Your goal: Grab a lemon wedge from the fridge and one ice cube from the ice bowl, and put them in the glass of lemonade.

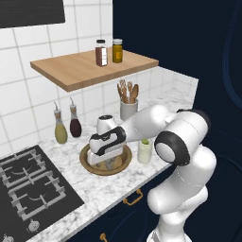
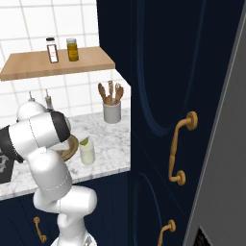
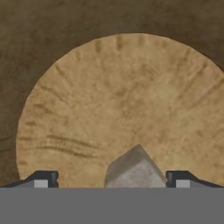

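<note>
Ice cube on ice bowl floor, between spread tips of tool, not gripped. Lemon wedge already in glass of lemonade on tabletop. Ice pickup step; next: close fingers squarely, lift.

Both base views look down across the marble counter from opposite sides; the hand view peers close into the ice bowl.
</note>
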